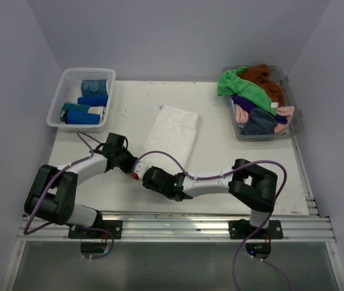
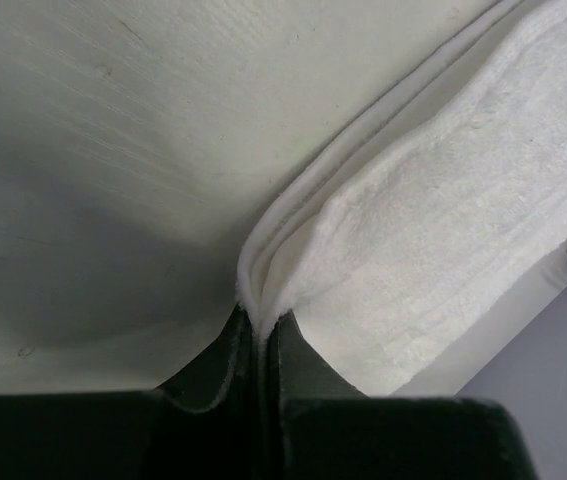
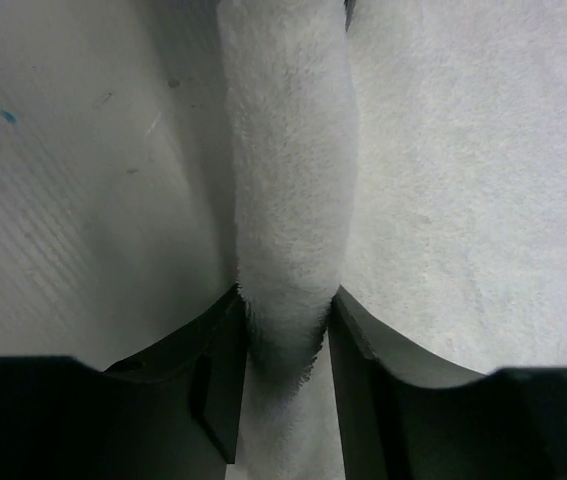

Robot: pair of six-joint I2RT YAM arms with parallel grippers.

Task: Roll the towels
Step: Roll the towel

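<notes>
A white towel [image 1: 173,134], folded into a long strip, lies in the middle of the table. Its near end runs under both grippers. My left gripper [image 1: 133,172] is shut on the layered corner of the white towel [image 2: 443,260], the edges pinched between its jaws [image 2: 260,318]. My right gripper [image 1: 148,179] is closing on a thick raised fold of the same towel [image 3: 288,180], its fingers pressing both sides of the fold [image 3: 285,312]. More towels, green [image 1: 241,85], rust-brown [image 1: 267,77], pink and slate grey, lie heaped at the back right.
A white slotted basket [image 1: 60,97] at the back left holds several rolled blue towels [image 1: 85,117]. A clear tub [image 1: 296,121] at the back right holds the heaped towels. Grey walls close in the table on three sides.
</notes>
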